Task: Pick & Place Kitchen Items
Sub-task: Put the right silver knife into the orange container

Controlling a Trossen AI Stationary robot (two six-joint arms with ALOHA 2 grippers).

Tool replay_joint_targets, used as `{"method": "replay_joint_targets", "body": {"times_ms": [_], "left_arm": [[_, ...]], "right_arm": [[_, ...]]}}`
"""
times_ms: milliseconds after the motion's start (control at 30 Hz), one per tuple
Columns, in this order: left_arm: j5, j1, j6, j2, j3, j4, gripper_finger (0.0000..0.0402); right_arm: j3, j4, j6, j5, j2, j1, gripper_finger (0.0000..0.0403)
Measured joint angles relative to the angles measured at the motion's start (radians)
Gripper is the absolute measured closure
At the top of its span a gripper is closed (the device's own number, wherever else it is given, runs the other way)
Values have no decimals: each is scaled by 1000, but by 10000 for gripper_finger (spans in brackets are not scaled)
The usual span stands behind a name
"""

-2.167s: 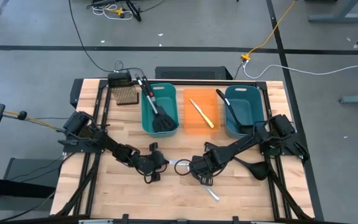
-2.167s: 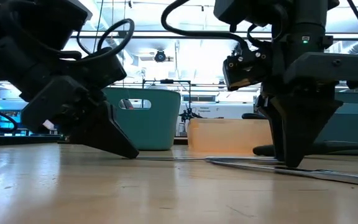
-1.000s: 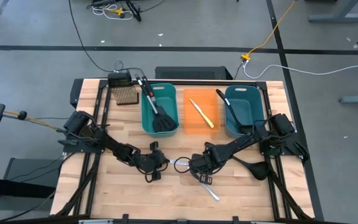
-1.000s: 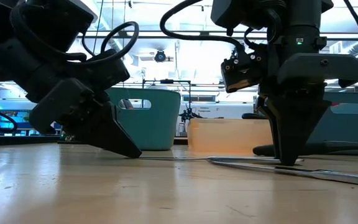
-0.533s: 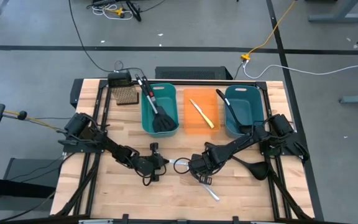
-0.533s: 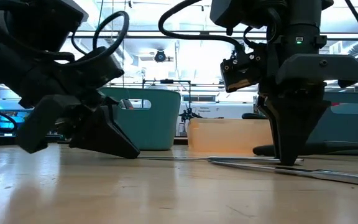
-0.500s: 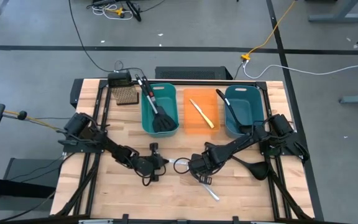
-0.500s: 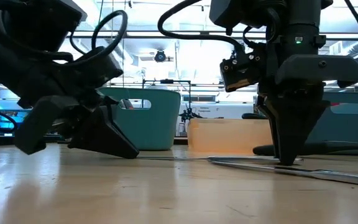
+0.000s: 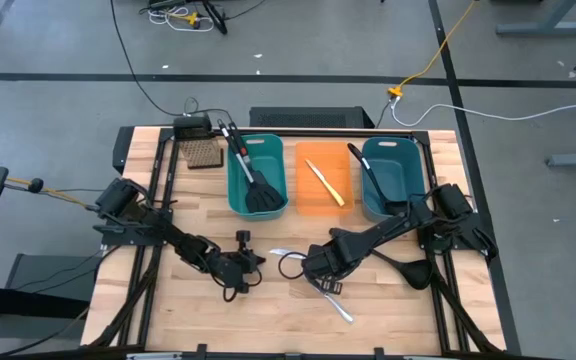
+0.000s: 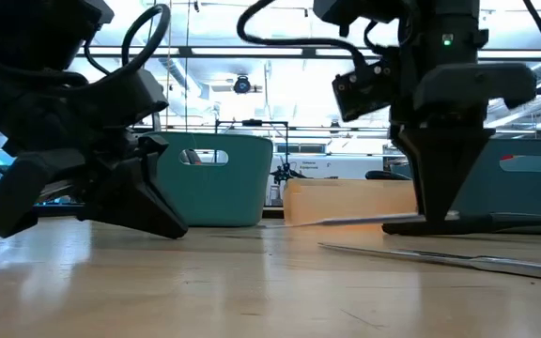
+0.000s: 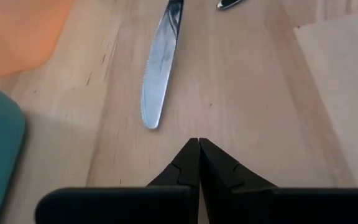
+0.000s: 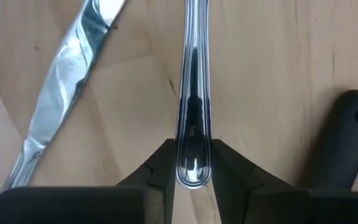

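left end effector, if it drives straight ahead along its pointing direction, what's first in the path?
Probably the silver knife. The left end effector, shut and empty, points across bare table toward the blade tip, which lies slightly off its line. It may slide past; depth is unclear.

My left claw (image 9: 243,262) is low over the desk, its two fingers pressed tight together. My right claw (image 9: 313,268) points down near it, fingers closed on a silver knife handle (image 12: 193,124).
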Motion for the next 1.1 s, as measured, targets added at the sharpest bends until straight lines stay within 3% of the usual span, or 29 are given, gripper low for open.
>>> {"method": "replay_joint_targets", "body": {"times_ms": [367,600,867,1000,1100], "left_arm": [[-66,-26,10,-29,4,-52,392],[-158,-80,37,-157,-52,-87,396],[-189,-112,163,-595,-236,-66,398],[-41,-53,295,-866,-346,30,399],[81,34,307,-1066,-443,105,400]], "right_arm": [[104,-137,29,46,-3,24,321],[134,-186,53,66,-40,53,321],[136,-160,48,143,-123,63,321],[136,-134,15,157,-130,62,321],[136,-120,-6,172,-132,62,321]]}}
